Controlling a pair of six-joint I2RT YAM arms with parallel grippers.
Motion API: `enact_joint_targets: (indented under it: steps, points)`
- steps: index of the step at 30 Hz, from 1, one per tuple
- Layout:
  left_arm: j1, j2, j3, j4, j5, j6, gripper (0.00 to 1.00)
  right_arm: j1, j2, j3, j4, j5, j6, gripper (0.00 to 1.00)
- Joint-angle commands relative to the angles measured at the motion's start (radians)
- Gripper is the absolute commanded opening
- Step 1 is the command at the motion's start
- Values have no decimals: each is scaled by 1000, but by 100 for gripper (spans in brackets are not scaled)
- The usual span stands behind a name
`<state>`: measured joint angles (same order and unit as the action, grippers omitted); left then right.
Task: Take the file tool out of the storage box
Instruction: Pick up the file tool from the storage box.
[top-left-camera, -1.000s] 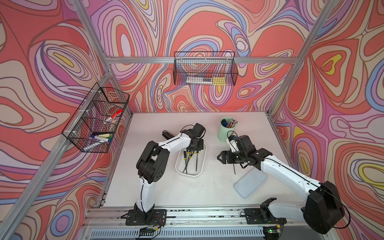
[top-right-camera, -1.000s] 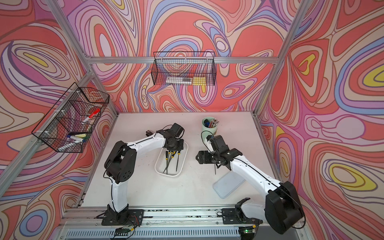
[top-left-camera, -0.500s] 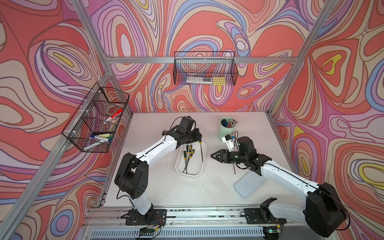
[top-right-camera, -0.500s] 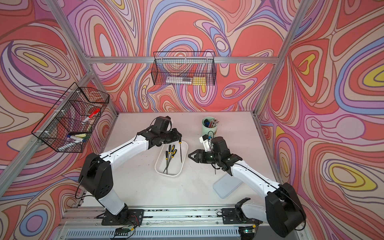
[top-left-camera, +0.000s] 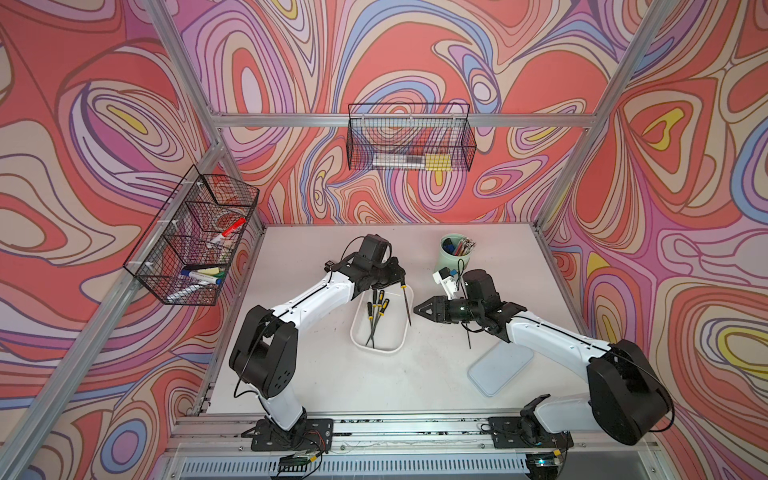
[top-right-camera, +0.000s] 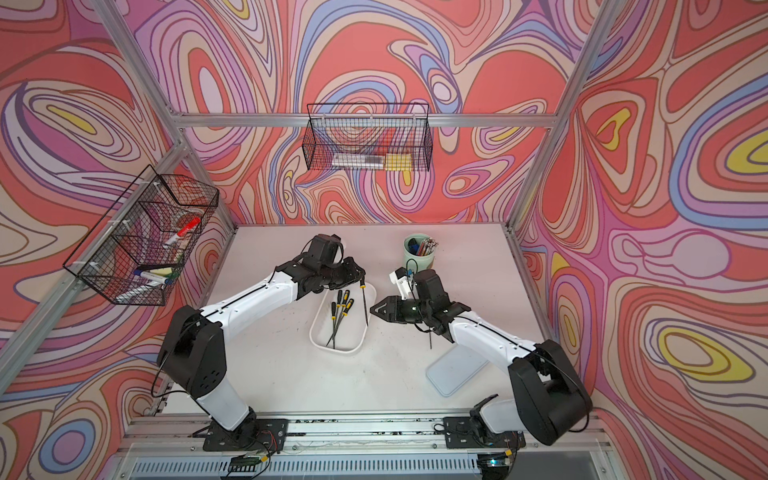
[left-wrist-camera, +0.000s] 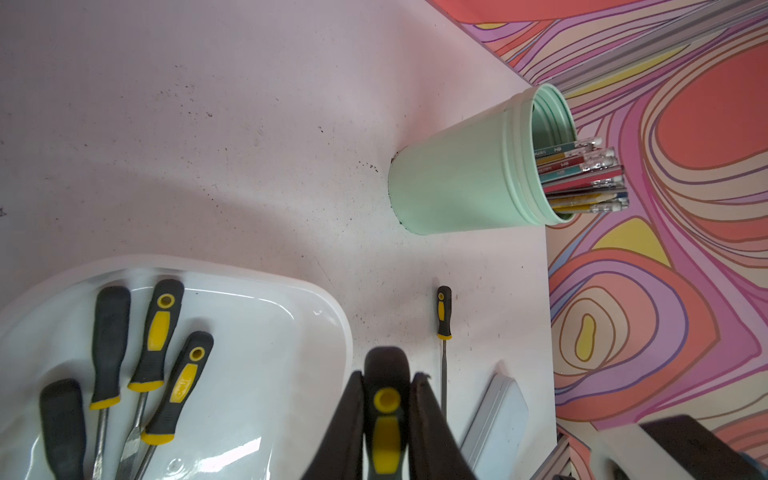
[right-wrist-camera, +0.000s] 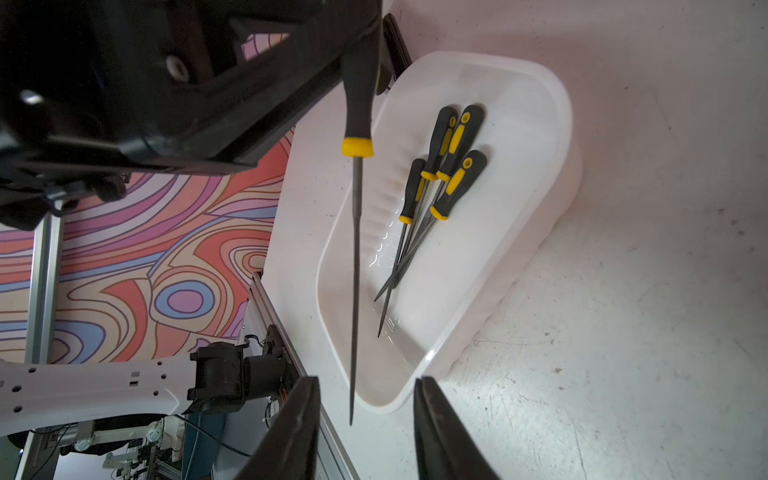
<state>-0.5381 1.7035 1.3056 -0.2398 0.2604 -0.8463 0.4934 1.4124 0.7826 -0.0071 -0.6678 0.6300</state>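
Hanging tip-down, handle clamped in the left gripper (left-wrist-camera: 387, 401), the file (right-wrist-camera: 355, 249) sits just before the half-open, empty right gripper (right-wrist-camera: 365, 384).

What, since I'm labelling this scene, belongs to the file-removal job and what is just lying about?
Job: left gripper, held file, storage box, right gripper.
Idle: pencil cup, blue lid, file on the table, wire baskets.
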Motion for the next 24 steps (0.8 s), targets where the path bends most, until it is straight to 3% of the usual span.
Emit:
enact_joint_targets:
  steps: [1,24]
  points:
    - [0,4,18,3,9,1,13,12,28,44,20,-22,-27,35]
    - [-1,11,26,13,18,6,12,53,117,106,-16,-29,-55,14]
